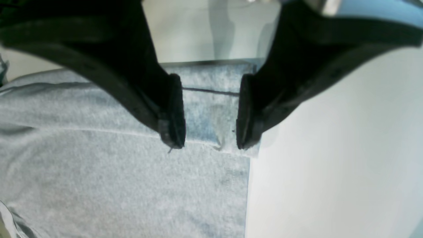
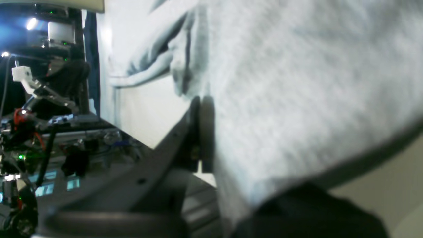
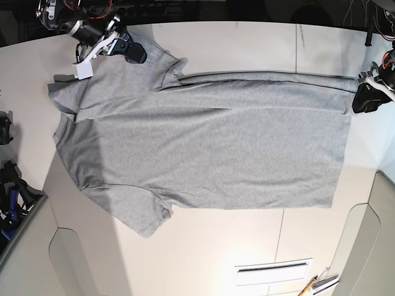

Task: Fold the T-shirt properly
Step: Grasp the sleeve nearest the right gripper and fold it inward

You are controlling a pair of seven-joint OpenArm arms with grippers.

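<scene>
Two end effectors: our right end effector (image 2: 202, 132) pinches the T-shirt (image 3: 210, 154), our left end effector (image 1: 210, 125) gapes wide over the hem. We may lift unevenly.

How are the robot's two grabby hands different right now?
The left gripper has its jaws apart, with the T-shirt hem lying between them; the right gripper has its jaws pressed shut on the shirt cloth. In the base view the left gripper sits at the shirt's bottom hem corner, while the right gripper is up by the sleeve. Both are black and at the shirt's same long edge.
</scene>
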